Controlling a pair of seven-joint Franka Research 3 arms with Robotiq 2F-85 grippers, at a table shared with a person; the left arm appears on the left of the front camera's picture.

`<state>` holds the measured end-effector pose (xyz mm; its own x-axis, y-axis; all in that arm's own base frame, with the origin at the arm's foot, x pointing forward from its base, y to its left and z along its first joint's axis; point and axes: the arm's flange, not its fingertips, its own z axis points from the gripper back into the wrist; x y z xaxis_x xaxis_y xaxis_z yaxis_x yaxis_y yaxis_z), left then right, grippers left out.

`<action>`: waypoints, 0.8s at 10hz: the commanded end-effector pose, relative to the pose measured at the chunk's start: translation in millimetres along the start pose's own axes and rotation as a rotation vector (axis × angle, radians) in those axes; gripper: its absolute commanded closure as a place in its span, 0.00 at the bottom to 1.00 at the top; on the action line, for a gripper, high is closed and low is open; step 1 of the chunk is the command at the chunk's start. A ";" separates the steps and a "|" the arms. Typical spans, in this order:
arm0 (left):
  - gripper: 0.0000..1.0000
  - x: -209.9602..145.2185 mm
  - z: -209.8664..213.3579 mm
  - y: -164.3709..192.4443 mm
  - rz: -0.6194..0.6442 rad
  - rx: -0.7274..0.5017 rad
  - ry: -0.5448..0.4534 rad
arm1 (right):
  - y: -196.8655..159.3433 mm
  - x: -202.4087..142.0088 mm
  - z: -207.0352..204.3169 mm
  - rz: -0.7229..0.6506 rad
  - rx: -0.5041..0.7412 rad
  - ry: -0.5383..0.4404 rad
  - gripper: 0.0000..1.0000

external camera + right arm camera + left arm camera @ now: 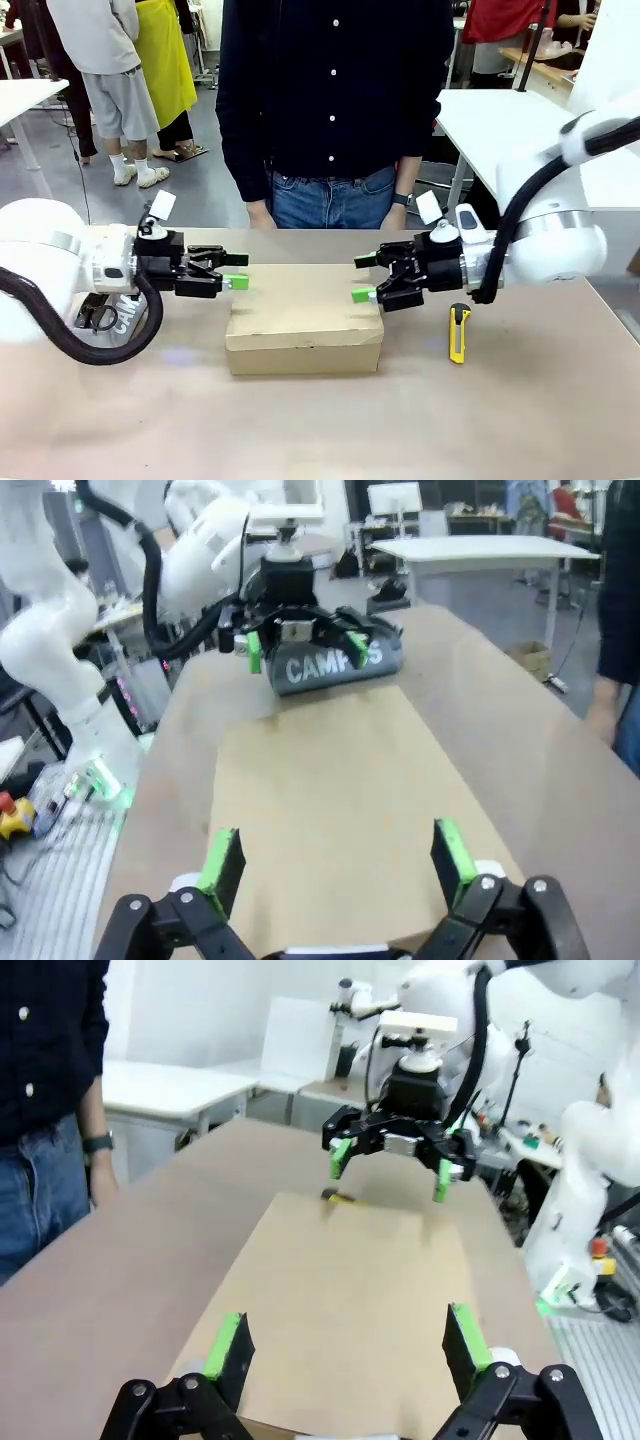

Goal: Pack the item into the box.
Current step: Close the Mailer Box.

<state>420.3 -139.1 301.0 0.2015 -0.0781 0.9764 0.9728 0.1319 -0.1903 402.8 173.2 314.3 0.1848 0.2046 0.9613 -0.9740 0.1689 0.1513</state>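
Note:
The brown cardboard box (pixel 303 320) lies in the middle of the table with its lid flap down flat. My left gripper (pixel 238 270) hovers open just over the box's left edge, pointing right. Facing it, my right gripper (pixel 362 278) hovers open over the right edge, with nothing between its fingers. In the left wrist view my left gripper (pixel 345 1335) spans the box top (pixel 345 1270), and the right gripper (pixel 390 1168) hangs at the far end. The right wrist view mirrors this: my right gripper (pixel 335 848) over the box (pixel 330 770), the left gripper (pixel 305 648) beyond. The item is hidden.
A yellow-and-black utility knife (pixel 458 333) lies right of the box. A grey CAMPUS pencil case (pixel 120 312) sits at the left behind my left arm, also the pencil case (pixel 330 668) beyond the box. A person (pixel 330 100) stands at the far edge, hands near the table.

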 end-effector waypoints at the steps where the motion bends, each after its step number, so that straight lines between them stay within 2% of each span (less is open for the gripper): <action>1: 0.00 10.9 39.9 -20.8 0.085 -0.063 -0.046 | 21.8 9.6 42.2 -0.208 -0.048 -0.101 0.00; 3: 0.00 24.9 87.1 -25.5 0.272 -0.060 -0.079 | 39.6 9.4 86.2 -0.410 -0.054 -0.153 0.00; 4: 0.00 26.5 118.8 -24.9 0.364 0.026 -0.071 | 46.3 3.3 114.7 -0.510 -0.072 -0.171 0.00; 5: 0.00 27.1 143.9 -25.8 0.421 0.059 -0.088 | 47.5 -4.8 140.1 -0.591 -0.087 -0.221 0.00; 7: 0.00 19.2 178.1 -29.6 0.412 0.094 -0.133 | 42.4 -22.9 174.9 -0.657 -0.160 -0.328 0.00; 8: 0.00 16.9 183.4 -25.2 0.423 0.068 -0.211 | 33.0 -27.3 173.7 -0.659 -0.203 -0.368 0.00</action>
<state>382.2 45.1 340.6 0.5521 0.1459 0.8209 0.7881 0.2300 -0.5709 395.5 -7.3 339.1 0.6440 -0.2677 0.7167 -0.6399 0.3250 0.6963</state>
